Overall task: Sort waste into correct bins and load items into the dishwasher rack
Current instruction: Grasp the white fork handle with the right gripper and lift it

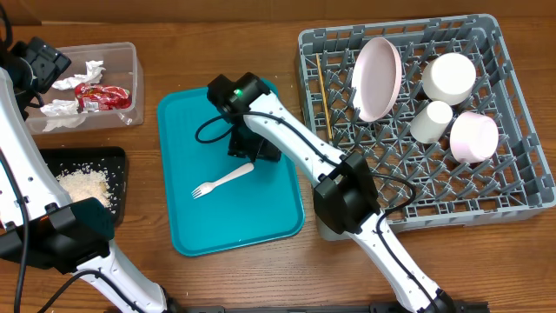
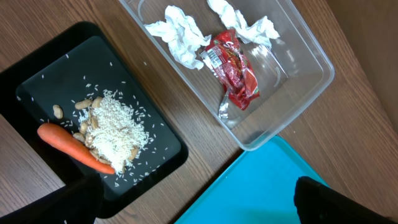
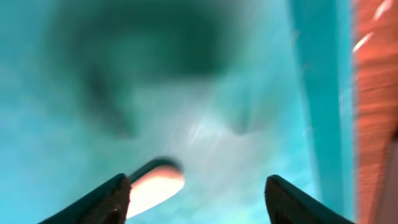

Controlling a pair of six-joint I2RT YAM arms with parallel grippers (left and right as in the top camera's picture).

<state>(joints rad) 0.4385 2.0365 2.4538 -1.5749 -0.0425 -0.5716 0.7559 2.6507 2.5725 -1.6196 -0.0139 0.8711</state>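
The white fork lies on the teal tray. My right gripper hangs open just above the fork's handle end, which shows blurred by the left finger in the right wrist view. The grey dishwasher rack holds the pale pink plate, a cup, two bowls and the wooden stick. The clear tub holds napkins and the red wrapper. The black tray holds rice and the carrot. My left gripper is open and empty, high above.
The teal tray sits between the two bins on the left and the rack on the right. The right arm's elbow hangs over the rack's front left corner. The left arm rises over the black tray's front. Bare wooden table lies along the front edge.
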